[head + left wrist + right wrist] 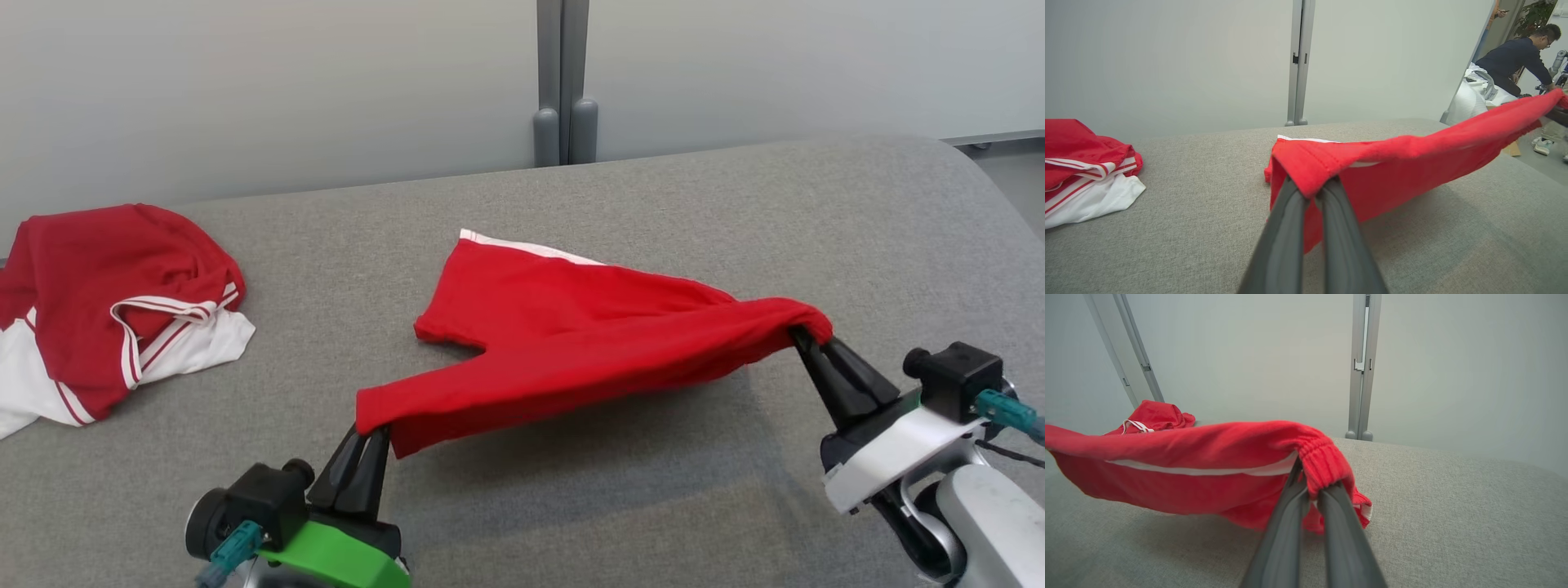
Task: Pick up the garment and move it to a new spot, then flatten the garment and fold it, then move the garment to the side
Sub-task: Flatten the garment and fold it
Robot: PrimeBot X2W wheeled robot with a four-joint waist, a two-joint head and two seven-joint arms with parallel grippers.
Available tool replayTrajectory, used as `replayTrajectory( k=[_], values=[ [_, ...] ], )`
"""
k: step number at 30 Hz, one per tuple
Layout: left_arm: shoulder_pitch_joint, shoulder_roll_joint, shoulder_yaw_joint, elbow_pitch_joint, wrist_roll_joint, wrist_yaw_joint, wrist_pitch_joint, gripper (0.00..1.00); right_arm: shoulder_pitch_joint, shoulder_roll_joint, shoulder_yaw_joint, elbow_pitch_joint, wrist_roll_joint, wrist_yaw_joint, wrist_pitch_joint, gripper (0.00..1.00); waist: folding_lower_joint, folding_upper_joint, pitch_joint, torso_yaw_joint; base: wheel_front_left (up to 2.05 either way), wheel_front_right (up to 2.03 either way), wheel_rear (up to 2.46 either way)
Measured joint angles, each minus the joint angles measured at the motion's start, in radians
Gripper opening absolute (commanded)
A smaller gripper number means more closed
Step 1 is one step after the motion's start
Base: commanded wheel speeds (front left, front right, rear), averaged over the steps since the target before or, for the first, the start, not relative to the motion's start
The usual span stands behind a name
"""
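Between left gripper (371,430) and right gripper (805,335), garment (571,335)

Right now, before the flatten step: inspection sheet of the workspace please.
Surface: grey padded surface, bare around the work.
Job's things: red garment stretched between both grippers, near edge lifted, far white-trimmed corner apparently resting on the surface.
Clutter: red-and-white clothes pile lying crumpled at far left, apart from the garment.
Grippers: left gripper shut on a hem corner; right gripper shut on the gathered elastic end.
Cables: left teal plug and right teal plug at the wrists, thin dark lead on the right; all clear of the cloth.
Surroundings: pale partition panels with grey post; person bent over beyond the partition.
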Motion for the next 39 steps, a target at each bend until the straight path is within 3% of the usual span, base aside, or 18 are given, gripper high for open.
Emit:
replayTrajectory(
  k=[6,10,25,35,39],
  values=[
    [0.049,0.032,-0.001,-0.07,-0.009,0.0,0.024,0.0,0.038,-0.054,-0.012,-0.072,0.027,0.0,0.004,0.0,0.0,0.0,-0.01,-0.001,0.0,0.0,0.0],
    [0.093,0.042,-0.019,-0.072,-0.019,-0.002,0.068,0.0,0.1,-0.081,0.02,-0.068,0.04,0.0,0.064,0.0,0.0,0.0,-0.012,-0.003,0.0,0.0,0.0],
    [0.18,0.13,-0.101,-0.099,-0.065,-0.061,0.292,0.0,0.167,-0.105,0.058,-0.147,0.183,0.009,0.203,0.0,0.0,0.0,0.034,-0.005,0.0,0.0,0.0],
    [-0.068,0.105,-0.042,-0.113,-0.113,-0.063,0.375,0.0,0.015,-0.101,0.011,-0.153,0.294,0.009,0.262,0.0,0.0,0.0,0.111,-0.012,0.0,0.0,0.0],
    [-0.201,0.073,-0.03,-0.058,-0.114,-0.06,0.434,0.0,-0.061,-0.053,-0.011,-0.113,0.378,0.009,0.295,0.0,0.0,0.0,0.155,-0.02,0.0,0.0,0.0]
  ],
)
